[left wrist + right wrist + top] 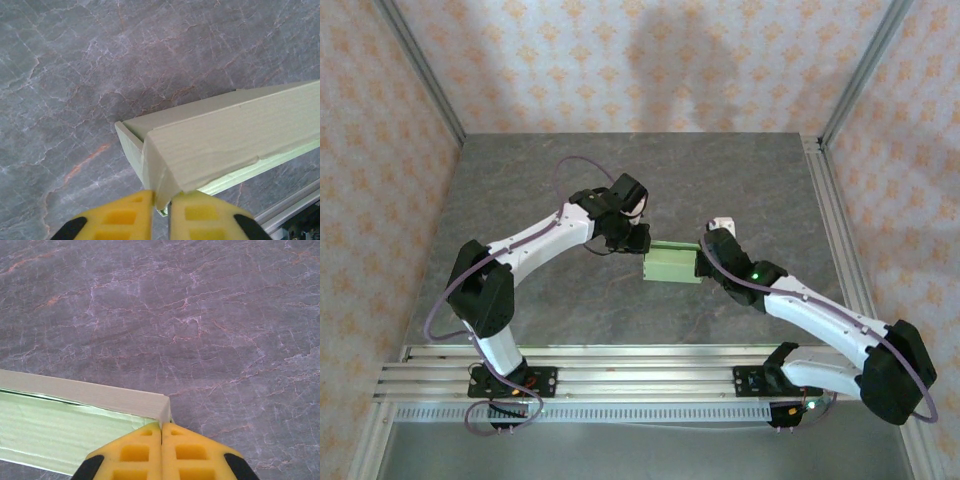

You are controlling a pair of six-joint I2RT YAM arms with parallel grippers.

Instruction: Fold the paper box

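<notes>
The paper box (672, 262) is a pale green, partly folded long box in the middle of the grey marbled table (620, 170), held between both arms. My left gripper (638, 243) is at its left end. In the left wrist view the yellow fingers (125, 215) are around a loose end flap of the paper box (230, 135), and the left gripper (161, 197) is still closing on it. My right gripper (705, 262) is at the box's right end. In the right wrist view the right gripper (161, 426) is shut tight, with the thin end wall of the paper box (60, 432) running into the seam.
An aluminium rail (640, 370) carrying both arm bases runs along the near edge and shows in the left wrist view as a rail (295, 202). Metal frame posts (420, 70) and patterned walls bound the table on three sides.
</notes>
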